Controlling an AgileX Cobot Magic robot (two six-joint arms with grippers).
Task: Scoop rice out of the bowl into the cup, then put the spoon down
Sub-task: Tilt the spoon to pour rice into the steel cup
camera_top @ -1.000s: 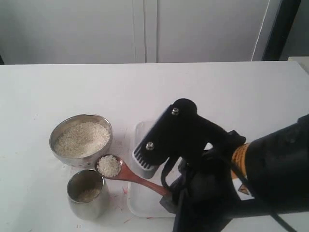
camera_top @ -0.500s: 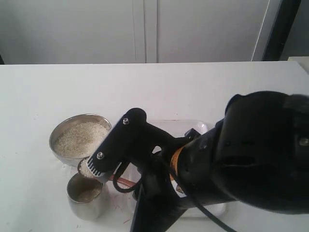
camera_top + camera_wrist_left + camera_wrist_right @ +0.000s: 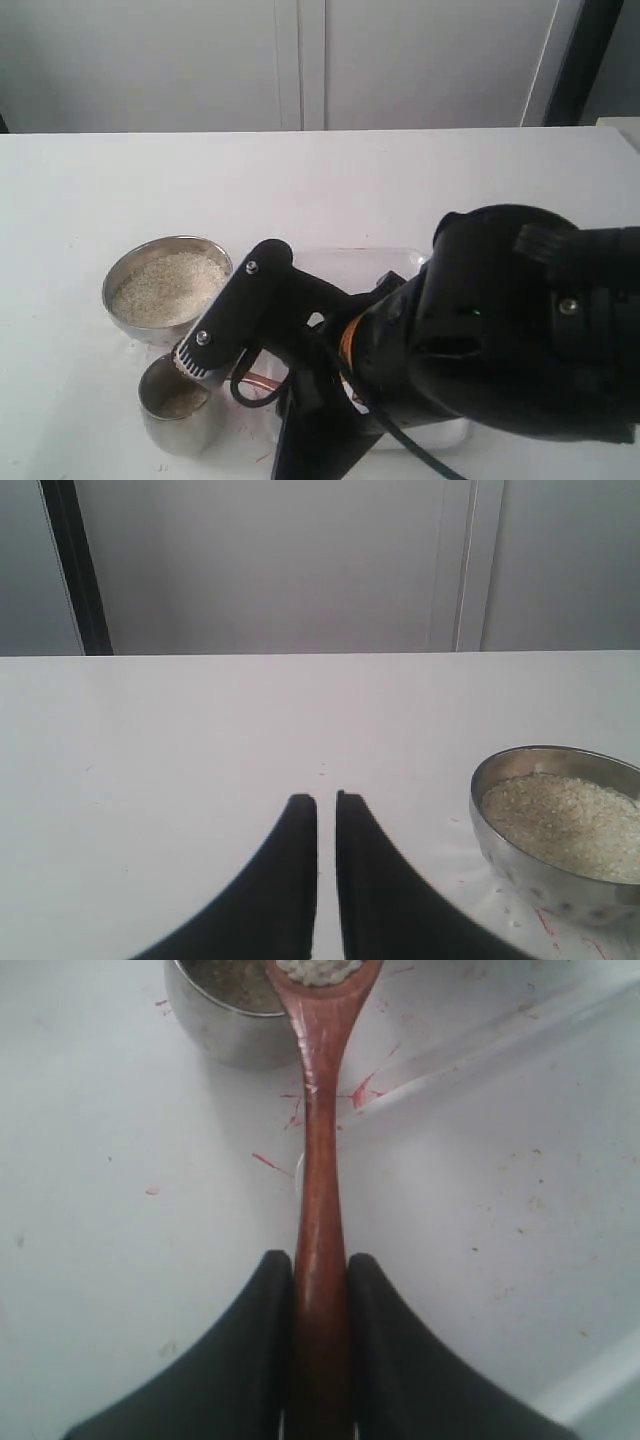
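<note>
The steel bowl (image 3: 130,316) holds a bed of rice (image 3: 167,287) at the left of the table; it also shows in the left wrist view as bowl (image 3: 545,885) and rice (image 3: 565,825). In front of it stands the steel cup (image 3: 178,428) with a little rice (image 3: 184,403) at its bottom. My right gripper (image 3: 320,1260) is shut on the handle of the wooden spoon (image 3: 320,1160). The spoon's end, with grains in it, hangs over the cup (image 3: 225,1030). My left gripper (image 3: 322,800) is slightly open and empty, over bare table beside the bowl.
A shallow white tray (image 3: 340,262) lies to the right of the cup, partly under my right arm (image 3: 480,330); its rim (image 3: 480,1045) runs beside the spoon. Red specks mark the table (image 3: 150,1290) near the cup. A grey wall stands behind.
My right arm has swung left and carried the loaded spoon from beside the bowl to over the cup. In the exterior view the arm now hides the spoon's end.
</note>
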